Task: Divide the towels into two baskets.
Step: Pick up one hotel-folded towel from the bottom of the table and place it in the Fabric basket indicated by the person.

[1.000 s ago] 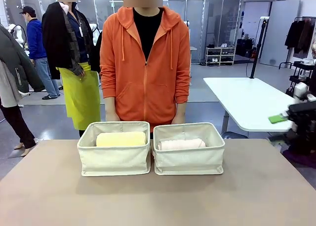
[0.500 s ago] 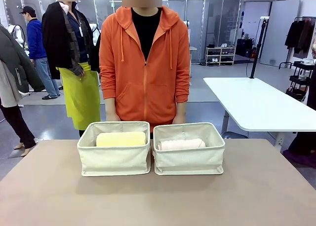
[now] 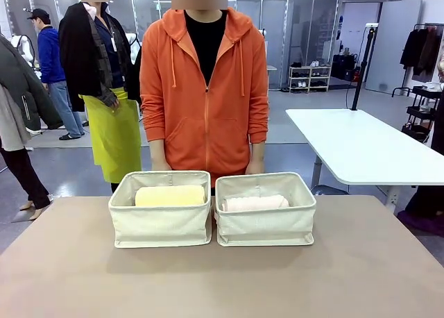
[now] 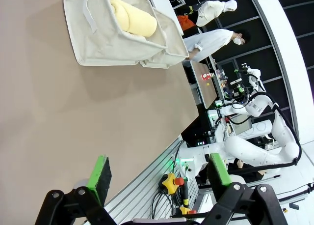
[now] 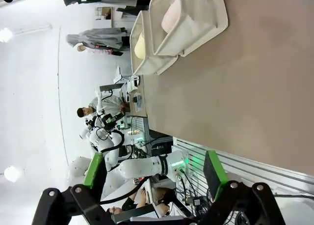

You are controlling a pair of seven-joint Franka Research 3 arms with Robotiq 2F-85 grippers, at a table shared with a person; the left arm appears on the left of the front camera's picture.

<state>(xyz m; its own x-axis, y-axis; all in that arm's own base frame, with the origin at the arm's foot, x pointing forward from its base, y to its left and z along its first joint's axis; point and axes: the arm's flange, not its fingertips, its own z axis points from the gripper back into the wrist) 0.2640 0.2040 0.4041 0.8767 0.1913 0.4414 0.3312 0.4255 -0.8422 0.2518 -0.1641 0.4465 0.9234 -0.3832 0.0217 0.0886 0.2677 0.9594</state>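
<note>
1. Front view, middle of frame: two baskets side by side on the brown table (image 3: 222,283), touching or nearly so. Left basket (image 3: 161,221) holds the pale yellow towel (image 3: 170,196); right basket (image 3: 265,221) holds the pale pink towel (image 3: 254,203). Both rolls lie lengthwise across their baskets
2. Person in an orange hoodie (image 3: 205,89) stands right behind the baskets, upper centre, arms hanging down to the far rims
3. Left wrist view: left gripper (image 4: 159,173) along the bottom edge, jaws wide apart, nothing between them, over the table's near edge. Baskets sit in the upper left of that frame, well apart from it, yellow roll visible inside
4. Right wrist view: right gripper (image 5: 154,171) at the bottom edge, jaws wide apart, nothing between them. Baskets at the top centre, pink roll in the nearer one, a sliver of yellow in the farther one
5. Wrist views also show the slotted rail along the table edge and a yellow box with a red button (image 4: 171,182)
6. Front view extras: white table (image 3: 361,148) at right, bystanders at upper left
</note>
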